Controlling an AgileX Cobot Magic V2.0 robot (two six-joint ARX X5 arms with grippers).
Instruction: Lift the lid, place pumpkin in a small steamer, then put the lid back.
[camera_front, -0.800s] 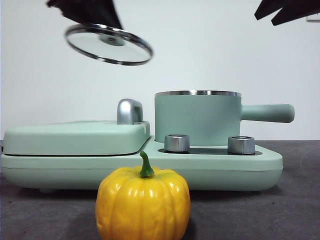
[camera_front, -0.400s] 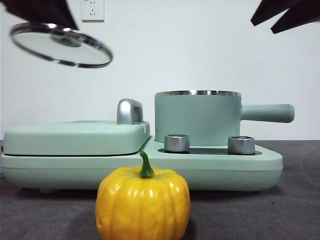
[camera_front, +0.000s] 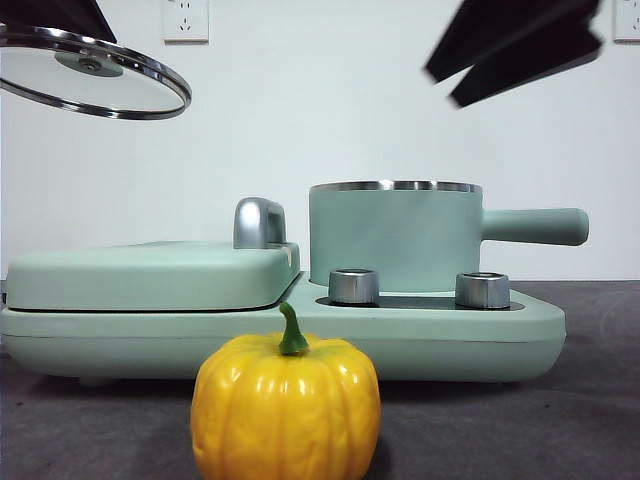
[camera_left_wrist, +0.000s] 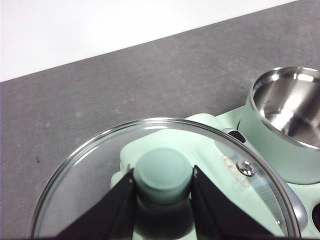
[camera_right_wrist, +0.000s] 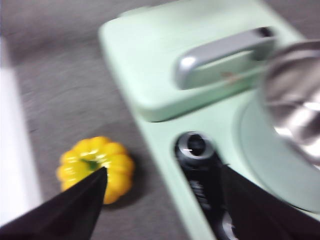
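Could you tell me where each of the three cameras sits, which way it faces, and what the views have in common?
Front view: low at table height, looking level across the glossy yellow-orange ribbed pumpkin to the mint-green cylindrical steamer pot; both arms show as dark shapes at the top corners.
Left wrist view: above, looking down on the round clear glass lid; the left gripper clamps its knob.
Right wrist view: blurred, looking down; the right gripper stands open above the table.
Shared: pumpkin with the right wrist view, lid and pot with the left.

One lid (camera_front: 95, 75), one pumpkin (camera_front: 286, 408), one small steamer (camera_front: 396, 236), two silver knobs (camera_front: 354, 286), seemingly no more.
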